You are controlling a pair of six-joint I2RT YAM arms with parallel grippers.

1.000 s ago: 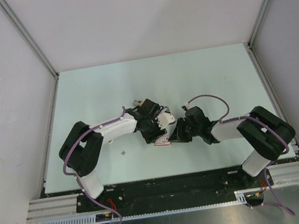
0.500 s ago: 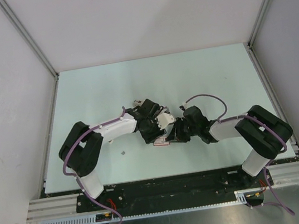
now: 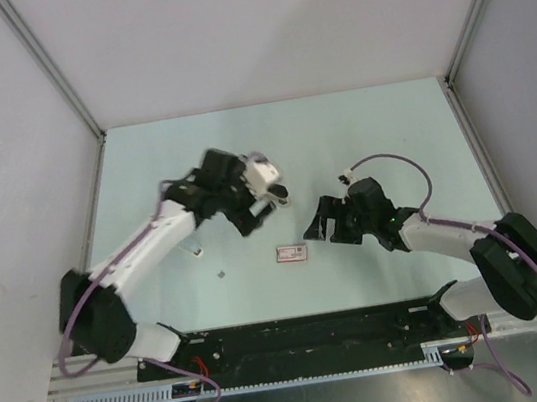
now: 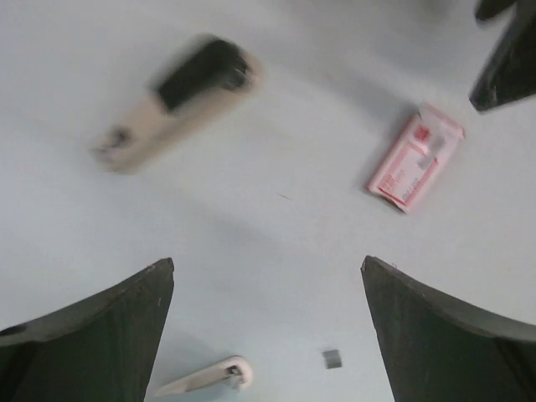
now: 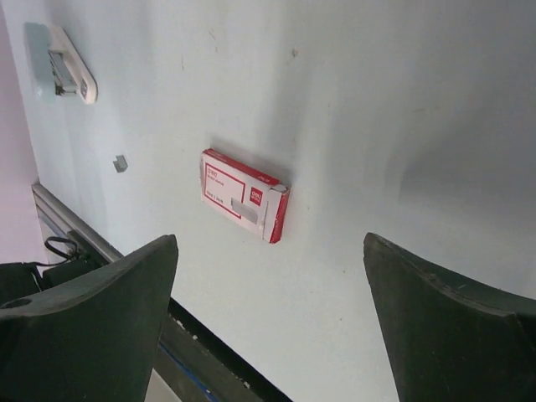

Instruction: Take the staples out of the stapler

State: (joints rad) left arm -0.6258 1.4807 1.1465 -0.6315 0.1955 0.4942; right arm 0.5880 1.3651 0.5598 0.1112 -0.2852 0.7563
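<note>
In the left wrist view a beige and black elongated thing [image 4: 176,100], which looks like the stapler, lies blurred on the table. It is well ahead of my left gripper [image 4: 268,266] and I cannot make it out from above. A small flat red and white box [image 3: 290,252] with a short grey strip on its face lies on the table between the arms. It also shows as the box [image 5: 244,194] and the box [image 4: 414,160]. My left gripper [image 3: 265,208] hangs open behind and left of the box. My right gripper [image 3: 324,221] is open just right of it. Neither holds anything.
A small white piece with a metal insert [image 5: 70,74] lies left of the box, seen as the white piece [image 4: 211,377] and the white piece [image 3: 195,251]. A tiny grey square [image 3: 221,274] sits near it. The table's black front rail [image 3: 308,329] runs in front of the box.
Both grippers were huddled together over the box. Now both have opened and drawn apart: the left arm lifted back and left, the right arm pulled right.
</note>
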